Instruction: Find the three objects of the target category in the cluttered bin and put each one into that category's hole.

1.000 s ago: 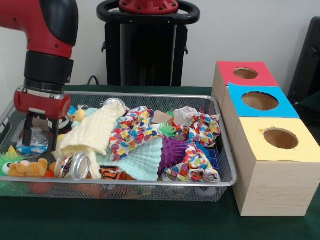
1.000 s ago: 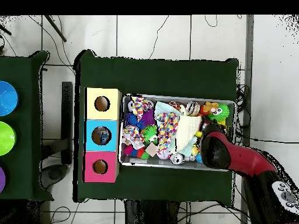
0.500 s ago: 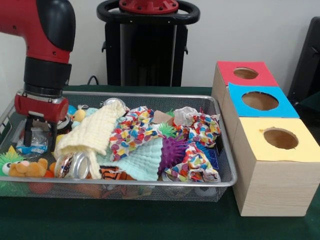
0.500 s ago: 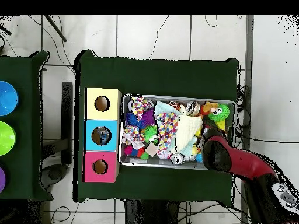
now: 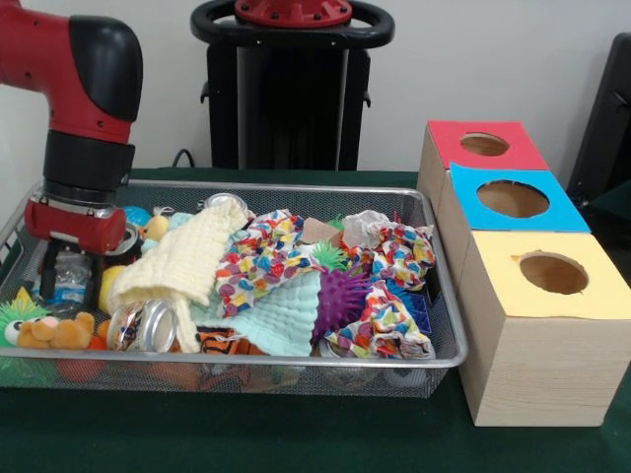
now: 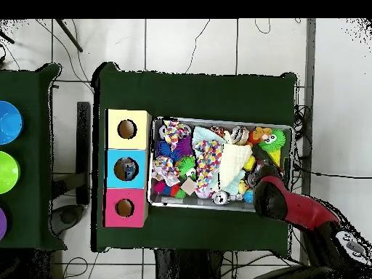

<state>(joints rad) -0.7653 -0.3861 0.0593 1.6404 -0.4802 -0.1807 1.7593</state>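
Front view: gripper lowered into the wire-mesh bin, black fingers spread either side of a crinkled clear plastic bottle; not clear whether touching it. Red and black arm dropping at a slant from above. Just beside the gripper, toward the bin's middle, a waffle-textured cream cloth; below it, a shiny metal can and a fuzzy orange plush. Farther off, a spiky purple ball and patterned cloths. Well apart, three wooden boxes with round holes, topped red, blue, yellow, on the green desk.

Overhead view: arm reaching in over the bin's end farthest from the boxes, gripper hidden beneath it.
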